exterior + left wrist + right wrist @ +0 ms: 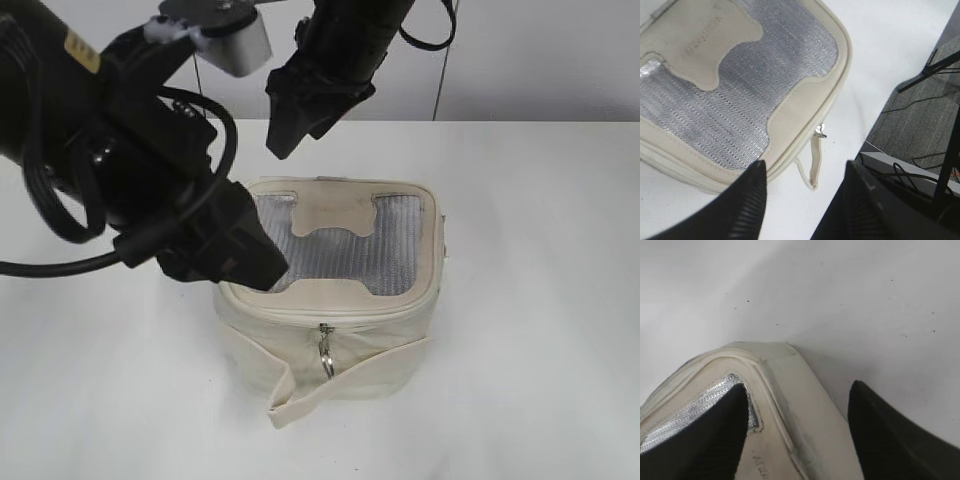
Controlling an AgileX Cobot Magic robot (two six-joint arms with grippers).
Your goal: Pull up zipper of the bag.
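The left gripper point(235, 250) hangs at centre left of the frame, its black fingers point(747, 210) spread apart with nothing between them, tips just over the lid's left front corner. Nearest us, the cream bag point(330, 300) sits on the white table point(540, 300) in the lower middle, its loose strap point(340, 385) drooping across the front. The zipper point(325, 345) runs round the lid edge, a silver ringed pull hanging at front centre; the track looks closed there, though the far side is hard to read. Farther back, at upper centre, the right gripper point(295, 115) hovers above the bag's rear edge, fingers point(890, 435) parted and empty.
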